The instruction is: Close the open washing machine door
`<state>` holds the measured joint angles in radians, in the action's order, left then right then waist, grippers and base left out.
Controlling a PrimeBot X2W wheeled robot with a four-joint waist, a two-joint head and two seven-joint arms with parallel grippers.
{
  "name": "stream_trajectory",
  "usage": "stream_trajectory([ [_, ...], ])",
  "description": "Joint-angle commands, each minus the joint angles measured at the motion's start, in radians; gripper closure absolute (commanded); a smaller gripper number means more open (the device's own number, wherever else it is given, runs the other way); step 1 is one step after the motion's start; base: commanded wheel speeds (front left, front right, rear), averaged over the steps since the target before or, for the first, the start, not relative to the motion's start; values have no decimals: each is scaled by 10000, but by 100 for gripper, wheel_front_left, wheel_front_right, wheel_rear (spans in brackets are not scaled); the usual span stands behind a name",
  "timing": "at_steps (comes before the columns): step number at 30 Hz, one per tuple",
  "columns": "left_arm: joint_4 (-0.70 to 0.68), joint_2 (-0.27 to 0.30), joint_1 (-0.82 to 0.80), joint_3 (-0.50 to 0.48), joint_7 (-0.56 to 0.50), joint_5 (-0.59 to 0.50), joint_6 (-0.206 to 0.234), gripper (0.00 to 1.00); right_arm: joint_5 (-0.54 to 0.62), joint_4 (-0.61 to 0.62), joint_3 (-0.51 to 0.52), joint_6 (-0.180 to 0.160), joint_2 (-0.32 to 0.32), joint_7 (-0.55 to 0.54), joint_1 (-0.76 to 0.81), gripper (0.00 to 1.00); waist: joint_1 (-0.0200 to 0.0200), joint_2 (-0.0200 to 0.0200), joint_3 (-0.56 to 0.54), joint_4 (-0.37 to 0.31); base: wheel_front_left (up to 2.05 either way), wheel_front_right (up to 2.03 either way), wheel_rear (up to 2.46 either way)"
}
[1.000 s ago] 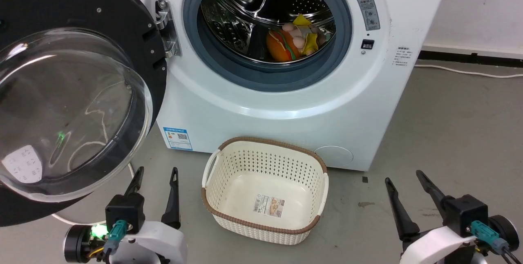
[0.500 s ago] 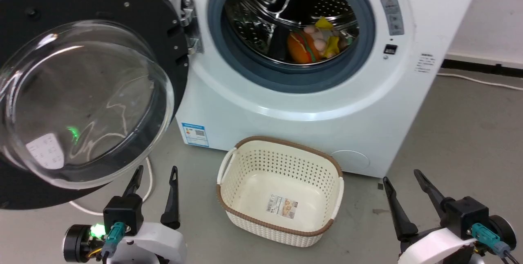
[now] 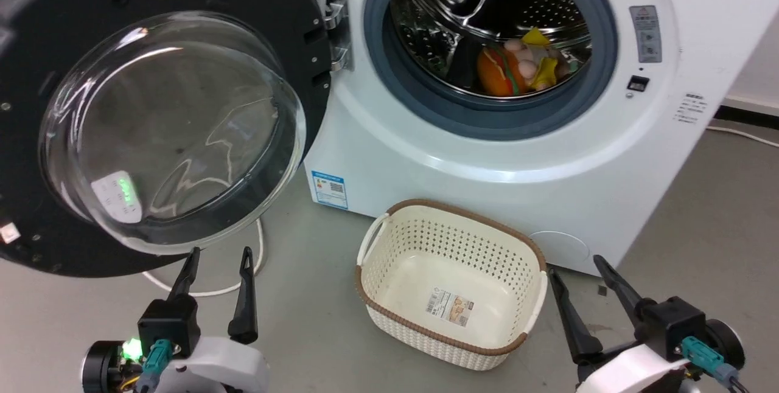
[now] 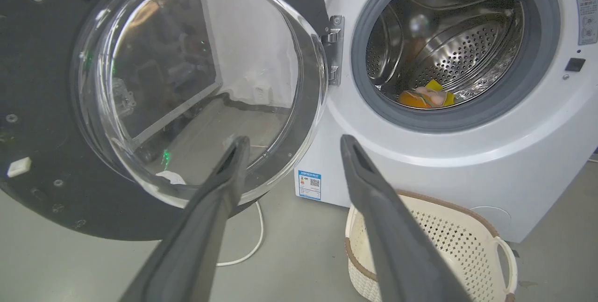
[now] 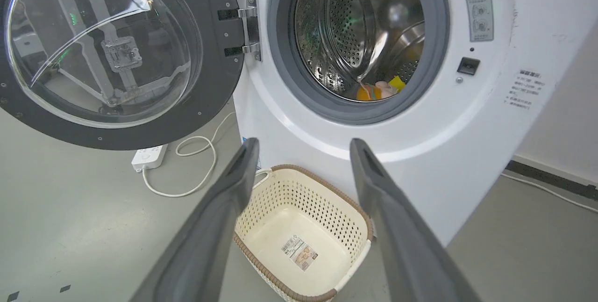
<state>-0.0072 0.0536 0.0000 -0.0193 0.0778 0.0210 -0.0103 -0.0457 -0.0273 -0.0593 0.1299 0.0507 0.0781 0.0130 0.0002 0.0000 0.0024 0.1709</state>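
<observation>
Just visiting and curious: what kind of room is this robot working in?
Probably a laundry corner of a workshop or utility room: a white washing machine with its door open, a cream basket before it, a bare grey floor.

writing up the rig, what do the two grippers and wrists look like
The left gripper and right gripper match: two long, dark, tapering fingers on a black block, a rounded white wrist shell and a teal cable plug. A green light glows beside the left one's plug.

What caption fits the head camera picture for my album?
Round glossy black washing machine door hangs wide open; left gripper and right gripper, both open, flank a cream plastic basket.
</observation>
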Motion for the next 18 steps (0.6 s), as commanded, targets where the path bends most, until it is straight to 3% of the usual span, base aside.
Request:
stream_trajectory([
  [1,-61,28,132,-40,94,53,49,0,-87,-49,-59,3,-2,91,-98,0,-1,0,24,59,0,0,0],
  [18,-484,-8,508,-461,449,226,159,0,-301,-469,-906,4,-2,446,-512,0,-2,0,114,816,-1,-1,-1],
])
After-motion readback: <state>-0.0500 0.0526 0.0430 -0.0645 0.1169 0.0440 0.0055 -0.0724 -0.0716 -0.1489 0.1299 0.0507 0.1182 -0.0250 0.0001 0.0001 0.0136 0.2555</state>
